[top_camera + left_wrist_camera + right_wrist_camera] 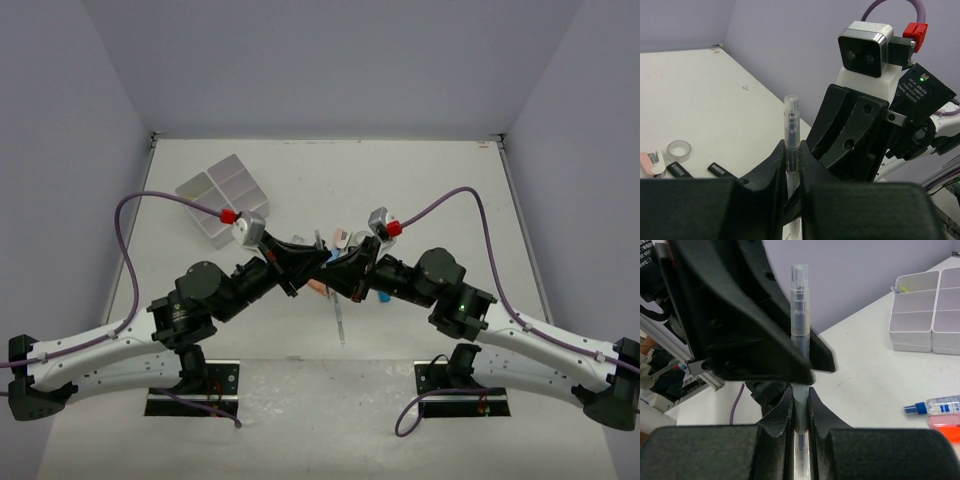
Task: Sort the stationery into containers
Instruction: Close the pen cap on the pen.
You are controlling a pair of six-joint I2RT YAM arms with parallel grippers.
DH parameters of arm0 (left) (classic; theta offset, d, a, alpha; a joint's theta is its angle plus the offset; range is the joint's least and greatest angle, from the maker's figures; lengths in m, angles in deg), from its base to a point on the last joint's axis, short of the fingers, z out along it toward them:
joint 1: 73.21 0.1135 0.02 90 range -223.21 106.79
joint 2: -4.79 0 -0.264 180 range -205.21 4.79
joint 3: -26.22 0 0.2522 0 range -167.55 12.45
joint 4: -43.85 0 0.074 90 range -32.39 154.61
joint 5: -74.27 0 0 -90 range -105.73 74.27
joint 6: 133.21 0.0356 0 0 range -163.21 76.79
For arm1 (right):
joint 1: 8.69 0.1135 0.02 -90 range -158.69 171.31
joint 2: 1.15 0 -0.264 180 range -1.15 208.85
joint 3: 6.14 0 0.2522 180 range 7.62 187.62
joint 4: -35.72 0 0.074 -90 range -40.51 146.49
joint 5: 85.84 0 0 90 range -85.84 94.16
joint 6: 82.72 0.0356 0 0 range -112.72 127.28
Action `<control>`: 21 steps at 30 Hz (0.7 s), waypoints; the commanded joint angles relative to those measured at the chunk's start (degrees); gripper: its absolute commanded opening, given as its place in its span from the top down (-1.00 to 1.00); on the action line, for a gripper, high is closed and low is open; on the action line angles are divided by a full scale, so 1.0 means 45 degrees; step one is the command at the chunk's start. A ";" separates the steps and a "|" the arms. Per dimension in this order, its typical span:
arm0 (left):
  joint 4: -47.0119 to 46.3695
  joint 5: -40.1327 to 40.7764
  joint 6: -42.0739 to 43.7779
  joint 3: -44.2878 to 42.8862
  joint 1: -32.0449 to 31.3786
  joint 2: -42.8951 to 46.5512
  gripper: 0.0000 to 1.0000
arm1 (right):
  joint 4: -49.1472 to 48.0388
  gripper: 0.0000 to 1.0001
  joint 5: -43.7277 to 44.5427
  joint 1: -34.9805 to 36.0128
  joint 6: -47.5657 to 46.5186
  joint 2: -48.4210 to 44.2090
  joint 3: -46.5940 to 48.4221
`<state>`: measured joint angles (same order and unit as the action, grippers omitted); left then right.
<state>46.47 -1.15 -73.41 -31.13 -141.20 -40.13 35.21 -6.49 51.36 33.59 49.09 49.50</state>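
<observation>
Two grips on one clear pen (800, 315), mid-frame in your top view | left claw (792, 161) clamped on it | right claw (800, 402) clamped on it too | tray (198, 215) upper left, well apart

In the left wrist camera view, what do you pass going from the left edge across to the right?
pink and white item at the edge → clear tape roll → small black piece → clear pen standing upright → right wrist camera
</observation>
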 commanded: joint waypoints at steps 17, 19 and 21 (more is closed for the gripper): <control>0.1872 0.1428 0.1340 -0.2586 -0.0042 -0.0435 0.21 | 0.0171 1.00 -0.0818 -0.0025 -0.0601 0.0071 0.0811; 0.1873 0.1393 0.1234 -0.2491 -0.0048 -0.0465 0.43 | 0.0219 1.00 -0.0800 -0.0007 -0.0631 0.0030 0.0847; 0.1852 0.1293 0.1128 -0.2388 -0.0048 -0.0486 0.48 | 0.0280 1.00 -0.0779 -0.0024 -0.0691 -0.0012 0.0926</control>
<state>53.38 4.50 -68.97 -41.22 -141.18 -41.92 36.45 -9.01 51.29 32.27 49.79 50.14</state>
